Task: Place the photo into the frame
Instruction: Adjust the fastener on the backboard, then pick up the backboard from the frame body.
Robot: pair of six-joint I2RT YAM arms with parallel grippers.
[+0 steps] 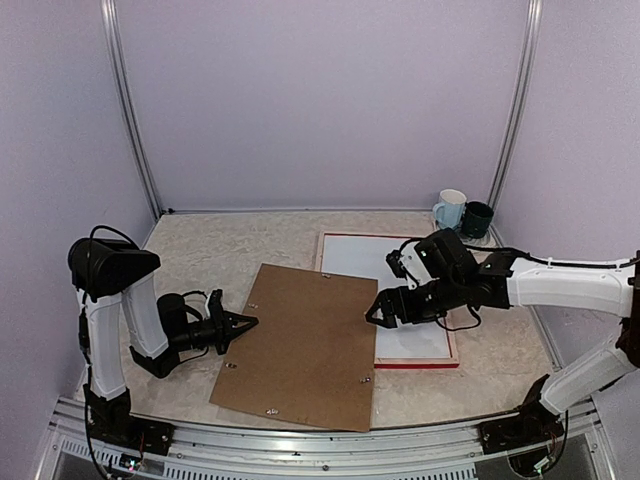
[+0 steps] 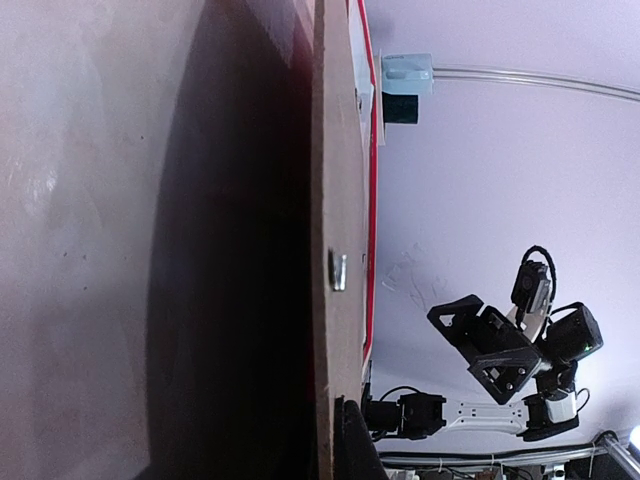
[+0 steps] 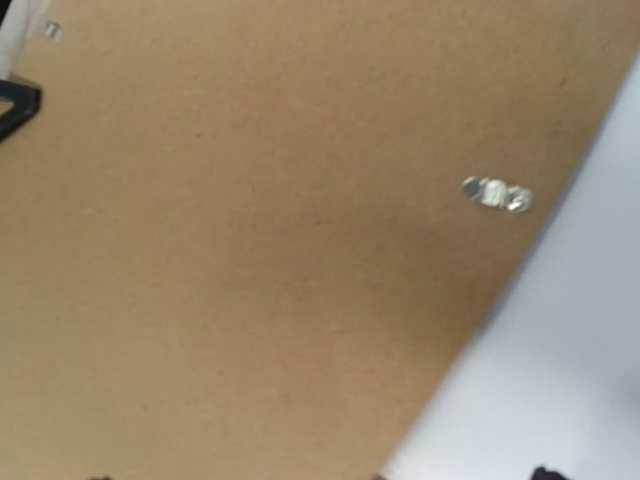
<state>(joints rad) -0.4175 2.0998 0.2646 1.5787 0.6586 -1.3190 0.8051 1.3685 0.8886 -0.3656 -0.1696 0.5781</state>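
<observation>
Left pincer [image 1: 250, 322] first: jaws pressed fully together, tips running to one black point right at the left edge of the brown backing board [image 1: 300, 345]. From the left wrist view, with the board seen edge-on, I can't tell whether it nips that edge or only touches it. Behind the pincer the wrist lies low and level, pointing right. The left arm [image 1: 110, 300] stands upright from its near-left base, folds over at a high elbow and drops back down to the table [image 1: 200, 250].

Over to the right pincer [image 1: 375, 318]: jaws spread, nothing between them, and it hangs low over the board's right edge, aimed left and down. Its wrist camera shows brown board with two small metal clips, and a white surface down the right side. The wrist bends downward off a long white forearm stretched level from the right. The right arm [image 1: 560, 285] rises from its near-right base, out to the side, then reaches in across the scene.

The board lies in the middle of the table, slightly skewed, its right side overlapping the frame [image 1: 415, 364]. The frame lies flat to the right of centre, red strip along its near edge, with a white panel [image 1: 350, 255] showing inside it.

Far right, near the back wall, a pale mug [image 1: 450, 208] sits just beside a dark mug [image 1: 477, 218]
</observation>
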